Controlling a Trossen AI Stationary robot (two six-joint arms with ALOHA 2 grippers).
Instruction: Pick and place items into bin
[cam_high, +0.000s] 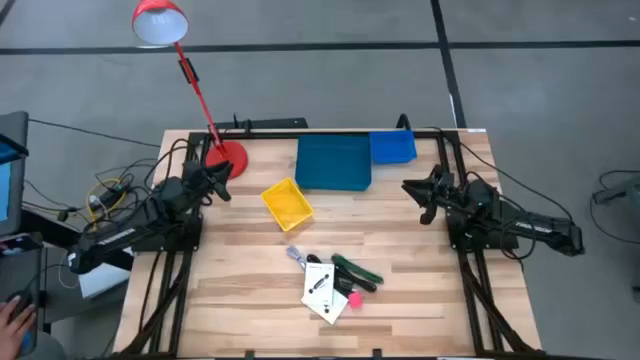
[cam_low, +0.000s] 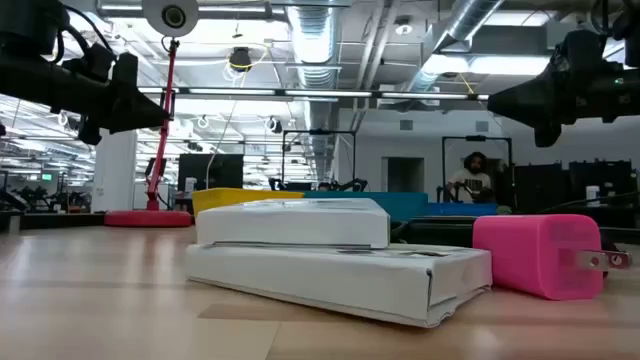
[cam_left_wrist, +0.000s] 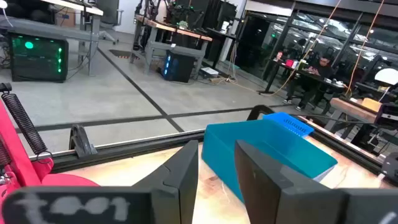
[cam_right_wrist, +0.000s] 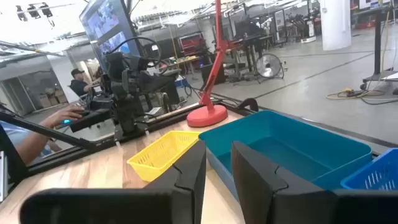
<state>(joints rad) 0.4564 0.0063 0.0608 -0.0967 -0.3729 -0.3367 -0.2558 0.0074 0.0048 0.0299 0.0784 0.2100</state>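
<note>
We see the items clustered on the near middle of the table (cam_high: 250, 300): a white card with a black mark (cam_high: 322, 290), a green item (cam_high: 357, 270) just right of it, a pink bit (cam_high: 354, 297) at the card's right edge, and dark cable-like pieces (cam_high: 330, 262) on the far side of the card. From table height the white card (cam_low: 340, 262) reads as flat white boxes stacked, with the pink bit (cam_low: 540, 255) just beside them on the right. Nothing here touches any finger; both grippers hang well apart from the cluster, farther back and to either side.

Beyond the items sit a yellow basket (cam_high: 287, 202), a large teal bin (cam_high: 334, 161) and a smaller blue basket (cam_high: 393, 147). A red lamp (cam_high: 226, 157) stands at the far left.

The left gripper (cam_high: 222, 180) hovers at the far left near the lamp base, its fingers (cam_left_wrist: 180, 180) a narrow gap apart, holding nothing. The right gripper (cam_high: 418, 192) hovers at the right, its fingers (cam_right_wrist: 189, 177) likewise slightly parted and empty.
</note>
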